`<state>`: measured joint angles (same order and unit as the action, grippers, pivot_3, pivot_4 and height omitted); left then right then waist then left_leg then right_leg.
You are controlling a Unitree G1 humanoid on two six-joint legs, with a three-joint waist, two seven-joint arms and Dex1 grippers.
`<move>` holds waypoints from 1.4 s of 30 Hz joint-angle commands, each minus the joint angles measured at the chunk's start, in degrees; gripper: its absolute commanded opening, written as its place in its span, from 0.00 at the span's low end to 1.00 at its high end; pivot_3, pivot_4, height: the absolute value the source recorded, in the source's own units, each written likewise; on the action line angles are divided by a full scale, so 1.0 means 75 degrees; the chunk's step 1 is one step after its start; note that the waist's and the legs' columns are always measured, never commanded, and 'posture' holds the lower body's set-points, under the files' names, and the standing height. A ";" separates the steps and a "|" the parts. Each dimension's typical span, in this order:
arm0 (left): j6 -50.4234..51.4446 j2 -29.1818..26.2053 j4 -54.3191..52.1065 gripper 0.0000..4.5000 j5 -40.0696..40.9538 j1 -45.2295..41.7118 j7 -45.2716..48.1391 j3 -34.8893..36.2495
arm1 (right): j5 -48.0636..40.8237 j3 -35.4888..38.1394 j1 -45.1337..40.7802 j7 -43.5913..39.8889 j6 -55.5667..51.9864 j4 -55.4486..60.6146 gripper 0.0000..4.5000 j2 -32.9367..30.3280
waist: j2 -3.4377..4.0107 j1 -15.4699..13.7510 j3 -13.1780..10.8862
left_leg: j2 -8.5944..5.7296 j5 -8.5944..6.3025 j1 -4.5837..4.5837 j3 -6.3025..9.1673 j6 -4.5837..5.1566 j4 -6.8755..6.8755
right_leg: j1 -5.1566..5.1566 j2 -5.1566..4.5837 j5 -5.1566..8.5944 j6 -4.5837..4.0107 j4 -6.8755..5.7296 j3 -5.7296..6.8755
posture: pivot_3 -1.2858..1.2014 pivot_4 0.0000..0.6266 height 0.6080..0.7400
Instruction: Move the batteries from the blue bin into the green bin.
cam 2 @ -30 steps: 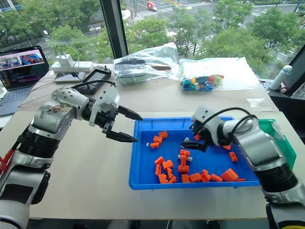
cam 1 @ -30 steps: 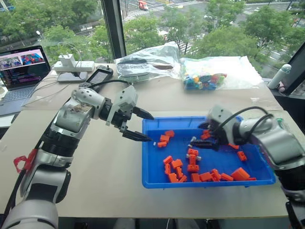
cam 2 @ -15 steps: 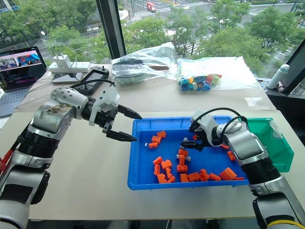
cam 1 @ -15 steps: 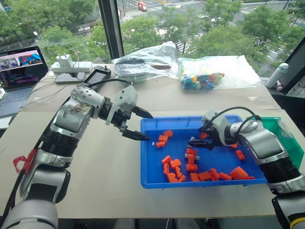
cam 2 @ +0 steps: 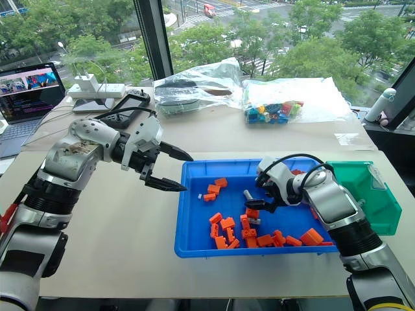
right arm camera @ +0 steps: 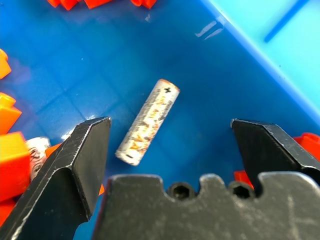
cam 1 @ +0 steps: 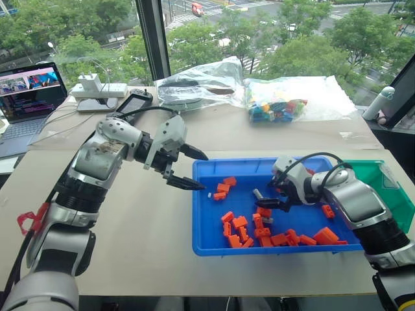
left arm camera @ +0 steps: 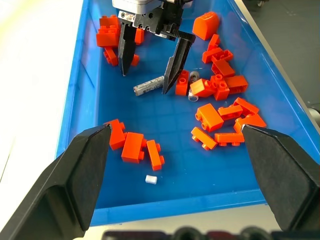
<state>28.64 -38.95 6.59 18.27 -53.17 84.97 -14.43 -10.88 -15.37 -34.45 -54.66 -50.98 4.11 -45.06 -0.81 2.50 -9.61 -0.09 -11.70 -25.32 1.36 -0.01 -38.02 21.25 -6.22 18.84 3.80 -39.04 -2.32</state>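
Bricks (left arm camera: 223,112), orange and loosely heaped, crowd the floor of the blue bin (cam 1: 206,240) on the near side of the right end effector (cam 2: 254,202), and a few more lie just behind it. One battery (right arm camera: 147,121) lies flat on bare blue floor directly between the spread fingers of the right end effector, apart from both fingertips (right arm camera: 82,155), slanted across the gap. Its near end is close to an orange brick, and a second whitish cylinder (right arm camera: 39,150) lies against the bricks beside the finger. The bin's rim rises just past the other finger, with open floor between. A small white stub (left arm camera: 151,179) lies alone near the bin's corner, below the left end effector (cam 1: 194,170). That end effector hangs spread above the bin's left rim, well apart from the battery, holding nothing. The green bin (cam 2: 363,194) sits touching the blue bin's right end, behind the right arm. Bags of coloured blocks (cam 1: 279,108), a laptop (cam 1: 29,97) and a charger (cam 1: 97,87) sit at the bench's far edge.
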 commanded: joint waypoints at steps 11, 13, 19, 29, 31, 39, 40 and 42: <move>0.0038 0.0060 -0.0204 1.00 0.0231 -0.0089 0.0053 0.0219 | -0.0097 0.0365 -0.0138 -0.0060 -0.0091 0.0264 0.06 -0.0155 | 0.0000 -0.0007 0.0000 | 0.0000 0.0000 0.0000 0.0001 0.0000 0.0000 | -0.0001 0.0000 0.0000 0.0000 0.0000 0.0001 | 0.52 0.24 0.98; 0.0130 0.0108 -0.0216 1.00 0.0337 -0.0125 0.0088 0.0253 | -0.0319 0.0661 -0.0281 -0.0278 -0.0309 0.0624 0.06 -0.0475 | 0.0000 -0.0008 0.0000 | -0.0001 0.0000 0.0000 0.0000 0.0000 0.0000 | 0.0000 0.0000 0.0000 0.0000 0.0001 0.0000 | 0.52 0.24 0.98; 0.0255 0.0321 -0.0163 1.00 0.0586 -0.0299 0.0125 0.0312 | -0.1213 0.1903 -0.0472 -0.0878 -0.1207 0.1465 0.06 -0.1886 | 0.0002 -0.0058 -0.0003 | -0.0001 0.0000 -0.0003 -0.0001 0.0001 0.0000 | 0.0001 -0.0001 0.0000 0.0000 0.0006 -0.0001 | 0.52 0.24 0.98; 0.0682 0.0801 -0.0239 1.00 0.1146 -0.0461 0.0236 0.0386 | -0.0029 0.4125 0.2186 -0.0260 -0.0685 0.0334 0.06 -0.4484 | 0.0001 -0.0207 -0.0002 | -0.0006 -0.0004 -0.0016 -0.0014 0.0006 -0.0001 | 0.0002 -0.0011 0.0000 0.0000 0.0018 -0.0004 | 0.52 0.24 0.98; 0.0683 0.0846 -0.0235 1.00 0.1139 -0.0493 0.0209 0.0372 | 0.0260 0.4169 0.2786 -0.0058 -0.0394 0.0169 0.06 -0.4498 | 0.0001 -0.0134 -0.0002 | 0.0001 -0.0004 -0.0010 -0.0017 0.0006 0.0000 | 0.0001 -0.0005 0.0000 0.0000 0.0015 -0.0007 | 0.52 0.24 0.98; 0.0634 0.0793 -0.0225 1.00 0.1037 -0.0542 0.0183 0.0352 | 0.0743 0.3939 0.3277 0.0723 0.0211 -0.0225 0.40 -0.4175 | 0.0007 -0.0015 0.0000 | 0.0002 -0.0002 -0.0003 -0.0016 0.0005 -0.0001 | 0.0000 -0.0003 0.0000 0.0000 0.0013 -0.0011 | 0.52 0.24 0.98; 0.0650 0.0766 -0.0258 1.00 0.1034 -0.0523 0.0173 0.0355 | 0.0704 0.3964 0.3176 0.0749 0.0217 -0.0219 0.48 -0.4146 | 0.0007 -0.0018 0.0000 | 0.0001 -0.0002 -0.0003 -0.0016 0.0005 -0.0001 | 0.0000 -0.0003 0.0000 0.0000 0.0015 -0.0011 | 0.52 0.24 0.98; 0.0675 0.0695 -0.0330 1.00 0.1033 -0.0465 0.0167 0.0360 | 0.0565 0.4042 0.2781 0.0746 0.0292 -0.0169 0.61 -0.4134 | 0.0007 -0.0012 0.0000 | 0.0001 -0.0002 -0.0003 -0.0017 0.0004 -0.0001 | -0.0001 -0.0003 0.0000 0.0000 0.0017 -0.0011 | 0.52 0.24 0.98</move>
<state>33.78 -32.99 6.06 25.86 -56.00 86.14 -12.40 -6.60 12.96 -10.85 -49.72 -50.34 1.86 -75.09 -0.75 2.41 -9.61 -0.08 -11.71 -25.34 1.23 0.03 -38.02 21.25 -6.24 18.84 3.80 -38.89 -2.42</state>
